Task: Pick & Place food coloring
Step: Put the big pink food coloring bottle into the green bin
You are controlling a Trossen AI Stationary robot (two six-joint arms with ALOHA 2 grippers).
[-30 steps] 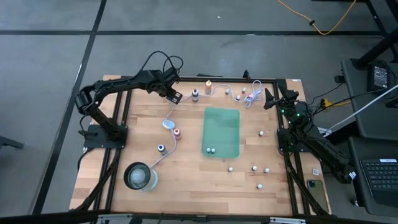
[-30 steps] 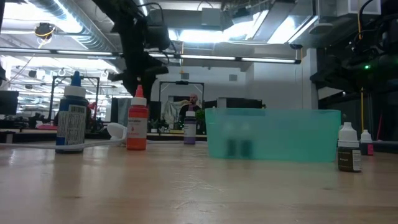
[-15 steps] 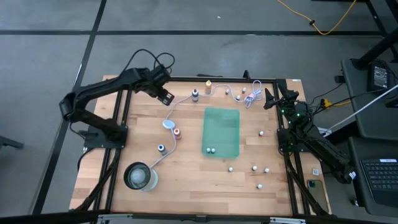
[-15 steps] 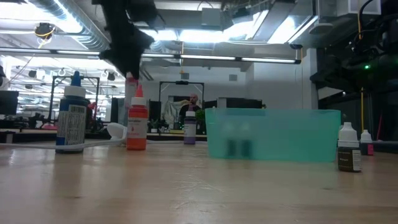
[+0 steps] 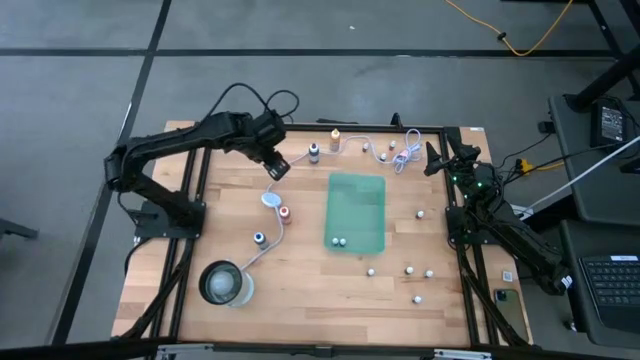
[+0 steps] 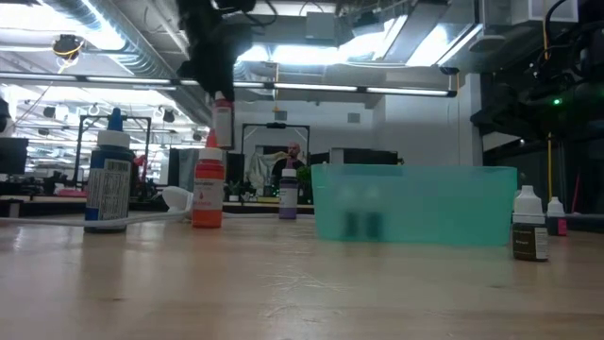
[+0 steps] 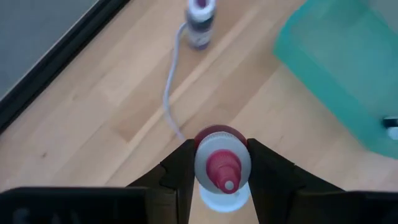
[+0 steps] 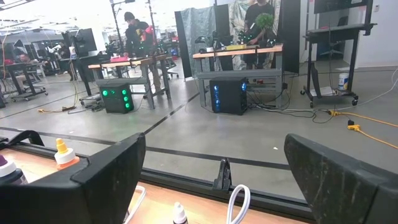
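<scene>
Wooden worktop (image 5: 300, 270), green bin (image 5: 356, 211) at centre. Left arm swung back toward bin since half second ago; left gripper (image 7: 221, 163) now above far-left worktop, pinching red-capped food coloring bottle (image 7: 222, 167), lifted clear, long axis upright, tip up. Right gripper (image 8: 214, 171) spread wide, parked at far-right corner, unchanged.

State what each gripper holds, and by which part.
The left gripper holds a red-capped bottle of food coloring in the air, its fingers clamped on the sides of the body just below the cap. The right gripper is open and holds nothing.
</scene>
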